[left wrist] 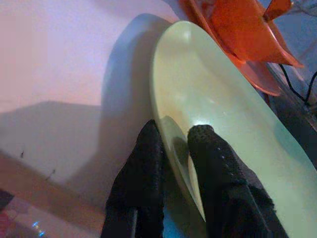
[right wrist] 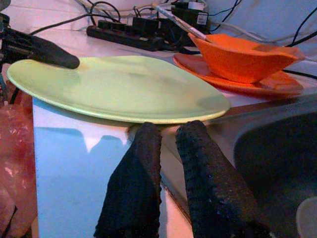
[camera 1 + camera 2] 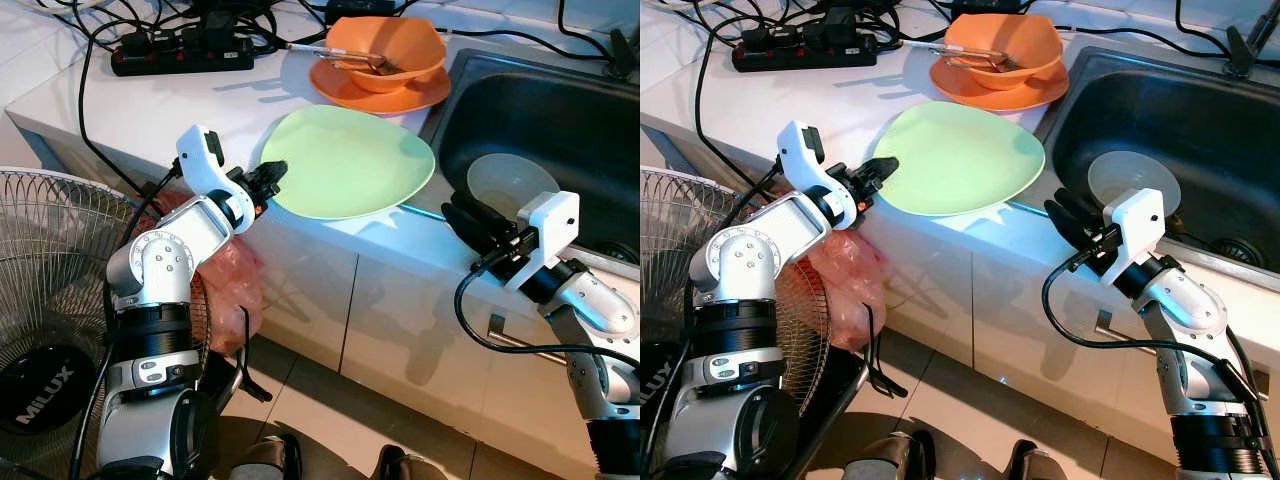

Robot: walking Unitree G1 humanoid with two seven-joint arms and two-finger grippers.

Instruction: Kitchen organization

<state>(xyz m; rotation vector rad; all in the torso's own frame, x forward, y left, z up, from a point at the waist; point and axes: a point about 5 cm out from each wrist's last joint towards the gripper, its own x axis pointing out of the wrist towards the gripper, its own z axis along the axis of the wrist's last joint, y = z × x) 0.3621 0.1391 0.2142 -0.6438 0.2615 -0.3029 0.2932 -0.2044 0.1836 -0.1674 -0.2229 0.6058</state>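
Two grippers are seen at a white counter [image 3: 150, 110] beside a dark sink [image 3: 560, 110]. A large green plate [image 3: 350, 160] lies at the counter's front edge, near the sink, with its rim overhanging. The plate's left rim is pinched by the left gripper [image 1: 173, 148], one finger above and one below. The right gripper [image 2: 166, 148] is held just under the plate's right rim, fingers slightly parted around nothing. Behind, an orange bowl [image 3: 385, 50] is stacked on an orange plate [image 3: 375, 92]. With a one-sided rim grip, the plate could tilt and slip off if lifted.

Fan [image 3: 50, 300] cut off at edge; utensil in orange bowl [image 3: 385, 50] unclear
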